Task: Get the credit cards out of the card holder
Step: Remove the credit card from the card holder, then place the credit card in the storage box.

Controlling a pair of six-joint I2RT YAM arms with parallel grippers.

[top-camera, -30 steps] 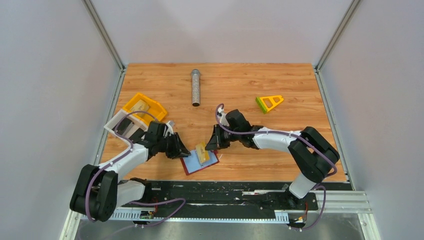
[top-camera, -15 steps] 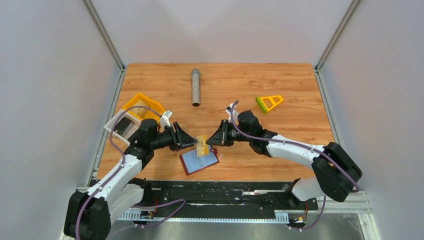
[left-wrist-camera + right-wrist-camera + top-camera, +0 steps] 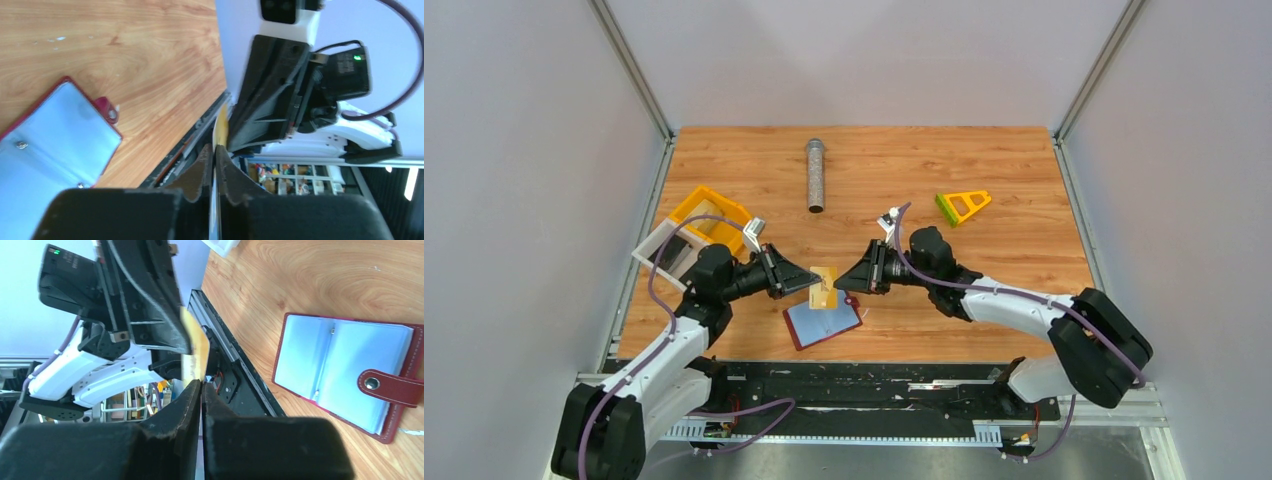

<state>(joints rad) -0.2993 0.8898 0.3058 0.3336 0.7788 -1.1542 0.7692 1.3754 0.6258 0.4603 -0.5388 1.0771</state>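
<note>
The card holder (image 3: pixel 822 322) lies open on the table, dark red with light blue pockets, also in the left wrist view (image 3: pixel 55 135) and the right wrist view (image 3: pixel 345 375). A tan-gold credit card (image 3: pixel 824 288) hangs in the air just above it, held from both sides. My left gripper (image 3: pixel 812 283) is shut on the card's left edge, and the thin card runs between its fingers (image 3: pixel 215 149). My right gripper (image 3: pixel 837 284) is shut on the opposite edge (image 3: pixel 201 384), with the card (image 3: pixel 195 357) sticking out past its tips.
A yellow tray (image 3: pixel 714 212) and a white tray (image 3: pixel 664 250) sit at the left edge behind my left arm. A metal cylinder (image 3: pixel 815 175) lies at the back centre. A yellow-green triangular piece (image 3: pixel 963 206) is at the back right.
My right gripper lifted the tan-gold card up off the holder. My left gripper swung away from the holder, opened, then shut on the card's free edge.
</note>
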